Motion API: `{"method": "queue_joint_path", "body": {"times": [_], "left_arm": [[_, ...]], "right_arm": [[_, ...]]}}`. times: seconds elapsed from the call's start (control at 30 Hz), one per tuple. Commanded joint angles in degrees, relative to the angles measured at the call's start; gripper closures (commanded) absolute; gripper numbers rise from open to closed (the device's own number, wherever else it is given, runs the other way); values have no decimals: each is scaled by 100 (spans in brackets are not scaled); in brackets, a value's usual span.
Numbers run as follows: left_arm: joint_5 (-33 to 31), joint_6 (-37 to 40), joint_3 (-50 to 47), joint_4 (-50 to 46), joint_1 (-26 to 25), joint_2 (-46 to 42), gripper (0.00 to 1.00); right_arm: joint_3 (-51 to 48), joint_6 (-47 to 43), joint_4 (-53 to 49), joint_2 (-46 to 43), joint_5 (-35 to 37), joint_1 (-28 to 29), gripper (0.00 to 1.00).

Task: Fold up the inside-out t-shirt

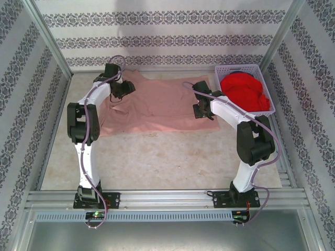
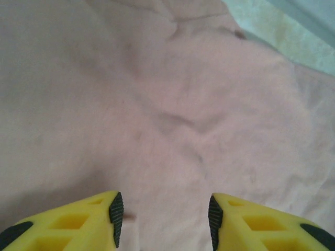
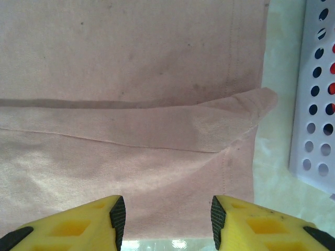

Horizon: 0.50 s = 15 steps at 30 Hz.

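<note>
Across table (image 1: 157, 162), t-shirt (image 1: 157, 104) lengthwise left-right, hem perhaps rightward; left claw (image 2: 162, 214), right claw (image 3: 167, 217) half-open, empty.

Pale table (image 1: 157, 162) — pink t-shirt (image 1: 157, 107) spread flat; white basket (image 1: 235, 66) beside.

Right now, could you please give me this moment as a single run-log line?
t-shirt: spread on table, one fold | left gripper: open over t-shirt, empty | right gripper: open over t-shirt edge beside basket, empty

Top camera high behind, looking down, wrist cameras close over the t-shirt (image 1: 157, 107) (left seemingly nearer), shared by all.
</note>
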Motion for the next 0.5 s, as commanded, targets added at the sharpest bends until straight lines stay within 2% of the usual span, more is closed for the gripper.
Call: {"method": "queue_joint_path", "body": {"times": [0.0,0.1,0.2,0.33,0.47], "left_arm": [[-595,55,-981,268,88,-990,49],[-738,-191,-1947,527,331,-1444,49],[-742,-225,-2509,679,541,-1655,48],[-684,-214,-2647,682,663,-1614,47],[-304,-214,-2430,799,653,-1298,47]], "right_arm": [[-44,116,-10,-94,-82,51,51],[4,93,-4,-37,-109,77,50],[67,63,-13,45,-135,116,50],[94,57,-14,94,-145,159,50],[41,69,15,76,-133,166,50]]}}
